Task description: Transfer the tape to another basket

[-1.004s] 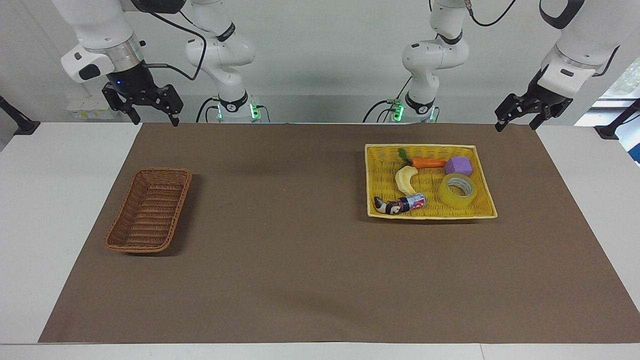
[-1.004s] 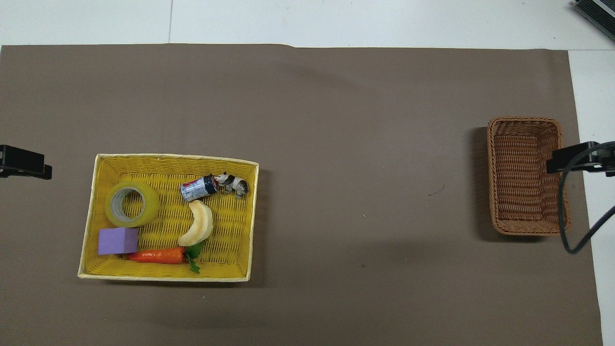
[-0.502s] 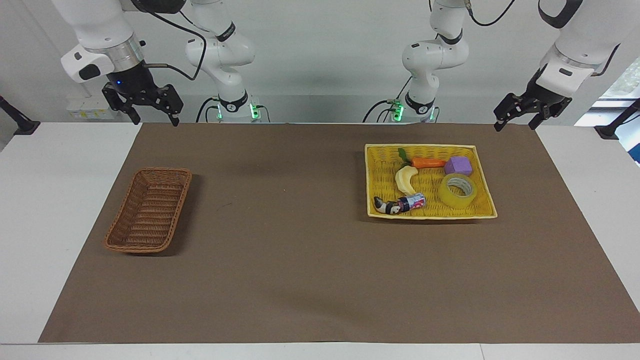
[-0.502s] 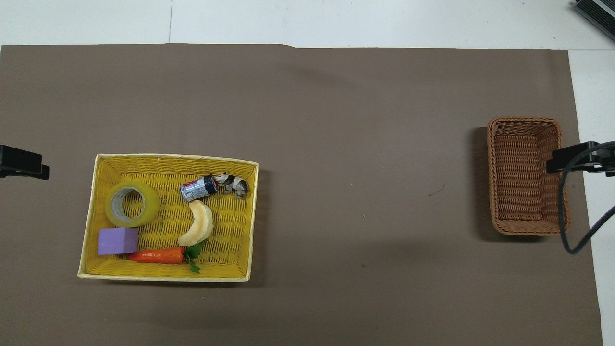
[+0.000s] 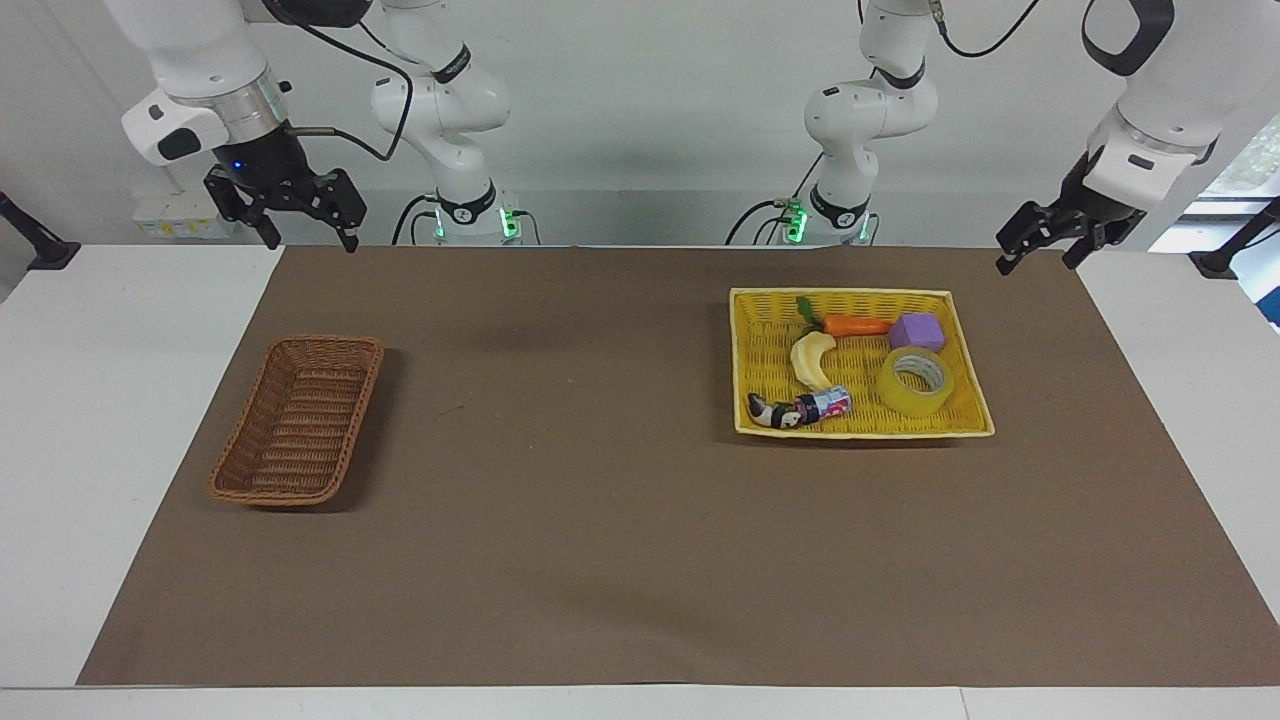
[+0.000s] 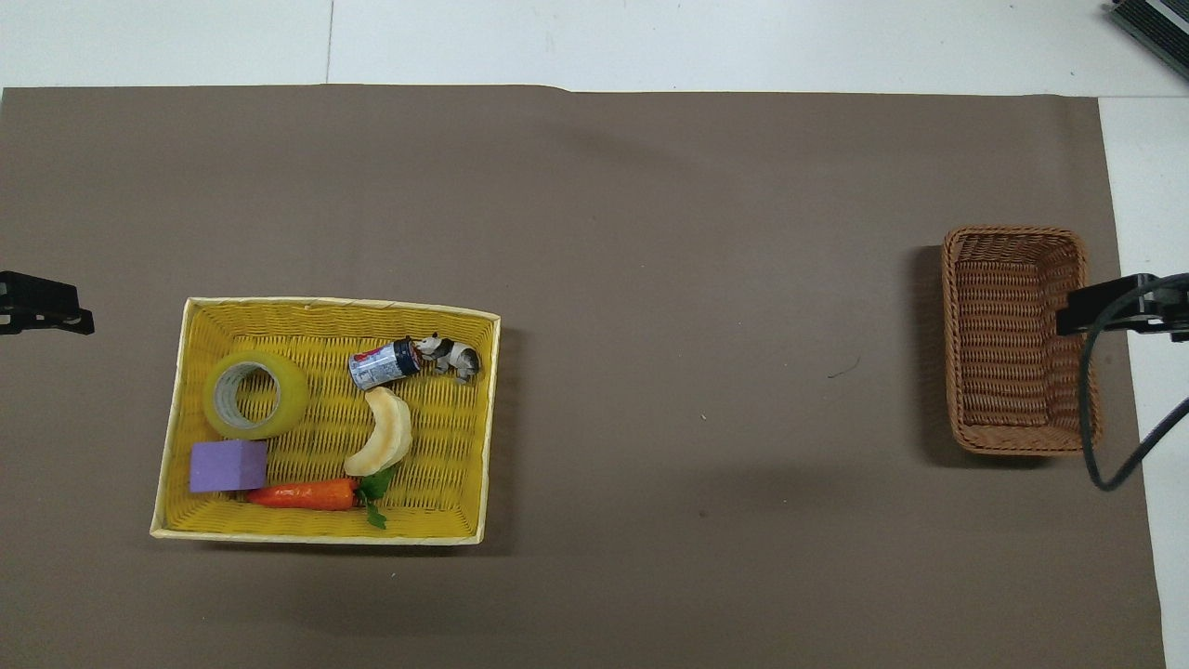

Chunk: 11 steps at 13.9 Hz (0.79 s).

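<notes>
The tape (image 5: 915, 383), a yellow translucent roll with a white core, lies flat in the yellow woven tray (image 5: 860, 433), beside the purple cube (image 5: 917, 331) and farther from the robots than it. In the overhead view the tape (image 6: 255, 395) sits in the tray's corner toward the left arm's end. The brown wicker basket (image 5: 298, 425) stands empty toward the right arm's end of the table. My left gripper (image 5: 1037, 262) hangs open over the mat's side edge, apart from the tray. My right gripper (image 5: 311, 243) hangs open and empty, high over the mat's opposite side edge.
The tray (image 6: 316, 536) also holds a carrot (image 6: 302, 495), a banana (image 6: 383, 432), a small can (image 6: 383, 363) and a toy animal (image 6: 452, 356). A brown mat (image 5: 560, 500) covers the table between tray and basket (image 6: 1017, 339).
My left gripper has shifted a little toward the left arm's end of the table and turned slightly. The right arm waits unmoved, and nothing on the table has moved.
</notes>
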Each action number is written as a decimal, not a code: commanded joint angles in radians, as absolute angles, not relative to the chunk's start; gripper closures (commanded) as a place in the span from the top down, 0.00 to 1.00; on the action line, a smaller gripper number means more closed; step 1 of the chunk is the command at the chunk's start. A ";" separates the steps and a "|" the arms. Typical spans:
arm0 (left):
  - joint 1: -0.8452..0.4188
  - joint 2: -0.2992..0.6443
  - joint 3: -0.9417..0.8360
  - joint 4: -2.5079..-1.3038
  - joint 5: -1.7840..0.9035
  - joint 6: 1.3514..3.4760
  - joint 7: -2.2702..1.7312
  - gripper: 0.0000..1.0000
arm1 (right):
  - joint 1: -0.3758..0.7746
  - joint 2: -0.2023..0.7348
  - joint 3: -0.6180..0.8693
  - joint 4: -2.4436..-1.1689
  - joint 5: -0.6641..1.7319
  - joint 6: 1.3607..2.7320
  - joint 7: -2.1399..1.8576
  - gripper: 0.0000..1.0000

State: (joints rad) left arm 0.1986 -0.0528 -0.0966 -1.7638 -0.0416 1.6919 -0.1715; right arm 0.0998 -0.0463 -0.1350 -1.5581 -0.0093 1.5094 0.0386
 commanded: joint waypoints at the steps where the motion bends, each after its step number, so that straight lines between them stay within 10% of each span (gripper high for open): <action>1: 0.195 -0.072 -0.106 -1.828 -0.055 1.736 -0.337 1.00 | 0.089 -0.066 -0.129 -1.575 0.014 1.506 0.026 1.00; 11: 0.207 0.078 -0.106 -1.970 -0.057 1.954 -0.410 1.00 | 0.089 -0.066 -0.129 -1.575 0.014 1.505 0.026 1.00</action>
State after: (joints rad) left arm 0.2003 0.0463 -0.1050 -1.9472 -0.0425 1.9079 -0.3995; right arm 0.0998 -0.0463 -0.1350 -1.5581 -0.0093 1.5094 0.0386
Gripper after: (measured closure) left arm 0.000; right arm 0.000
